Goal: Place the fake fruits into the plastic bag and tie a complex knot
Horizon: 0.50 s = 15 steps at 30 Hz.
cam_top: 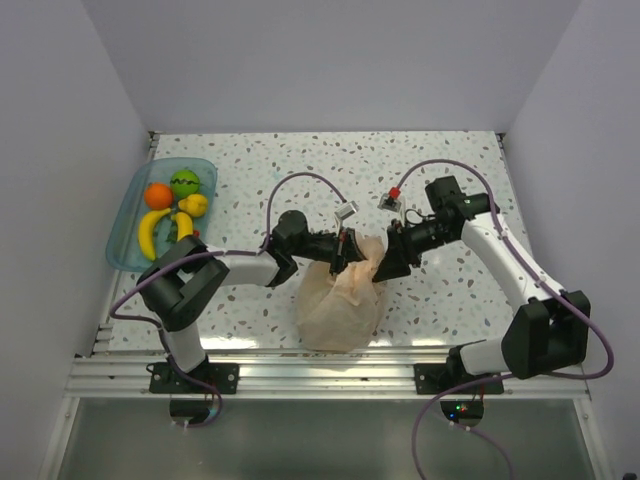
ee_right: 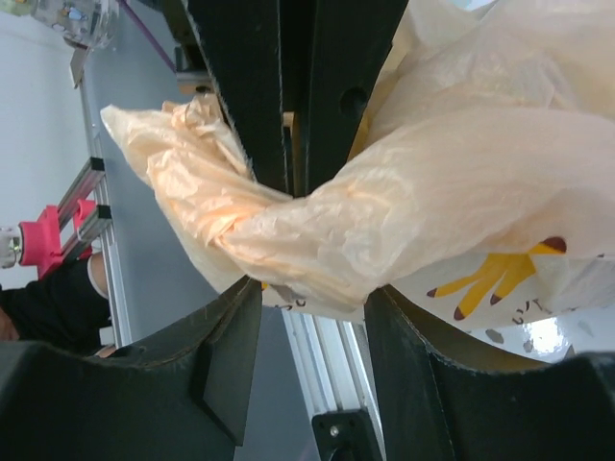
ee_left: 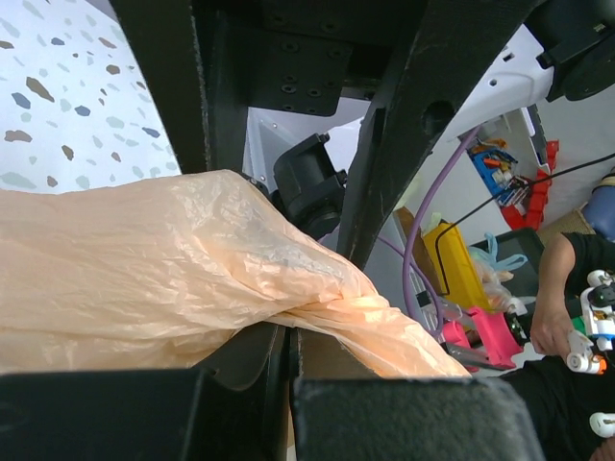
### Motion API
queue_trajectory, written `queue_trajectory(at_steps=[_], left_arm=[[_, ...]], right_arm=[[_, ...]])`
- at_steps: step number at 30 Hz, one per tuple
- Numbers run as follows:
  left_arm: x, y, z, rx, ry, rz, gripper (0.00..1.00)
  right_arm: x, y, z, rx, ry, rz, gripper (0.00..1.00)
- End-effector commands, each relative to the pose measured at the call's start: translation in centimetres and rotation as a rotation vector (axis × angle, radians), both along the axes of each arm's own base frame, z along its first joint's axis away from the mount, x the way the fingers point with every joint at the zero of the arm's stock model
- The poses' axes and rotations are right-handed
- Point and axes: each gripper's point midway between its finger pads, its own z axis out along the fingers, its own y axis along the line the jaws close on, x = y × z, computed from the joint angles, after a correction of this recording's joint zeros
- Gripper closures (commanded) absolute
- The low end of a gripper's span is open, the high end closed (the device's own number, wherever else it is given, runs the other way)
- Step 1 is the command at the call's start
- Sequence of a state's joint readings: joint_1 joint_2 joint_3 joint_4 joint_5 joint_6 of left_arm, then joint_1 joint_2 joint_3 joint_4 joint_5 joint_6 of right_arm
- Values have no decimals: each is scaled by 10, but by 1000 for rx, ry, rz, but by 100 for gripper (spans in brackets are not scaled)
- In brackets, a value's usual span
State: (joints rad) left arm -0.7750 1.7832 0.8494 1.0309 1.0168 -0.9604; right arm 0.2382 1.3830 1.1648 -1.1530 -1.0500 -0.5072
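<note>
Meanwhile, the left gripper (ee_left: 288, 336) clamps the plastic bag (cam_top: 340, 300) mid-table (cam_top: 450, 170); the right gripper (ee_right: 312, 298) straddles a twisted handle, jaws half apart, hold unclear. The fake fruits (cam_top: 170, 205) lie in the blue tray (cam_top: 125, 215), so knotting now risks sealing them out.

Bright diffuse light; plastic bag (ee_right: 461, 182) glows; foreground blurred.

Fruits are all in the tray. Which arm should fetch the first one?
Probably left: the tray sits on its side, beyond the plastic bag from the right gripper. The left gripper is shut on the bag, though, so it must let go first.
</note>
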Motion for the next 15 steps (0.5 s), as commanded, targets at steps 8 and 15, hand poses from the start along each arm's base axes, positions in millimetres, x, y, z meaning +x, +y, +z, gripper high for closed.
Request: queue_trajectory(at_steps=[8,15], left_arm=[[-7,-14,20,-73,-60,-36,100],[-6,-16,21,-74,-67,-42,91]], right_arm=[[20,36,5,69,-48,-34,50],[18,40,4,70,-45,-20,57]])
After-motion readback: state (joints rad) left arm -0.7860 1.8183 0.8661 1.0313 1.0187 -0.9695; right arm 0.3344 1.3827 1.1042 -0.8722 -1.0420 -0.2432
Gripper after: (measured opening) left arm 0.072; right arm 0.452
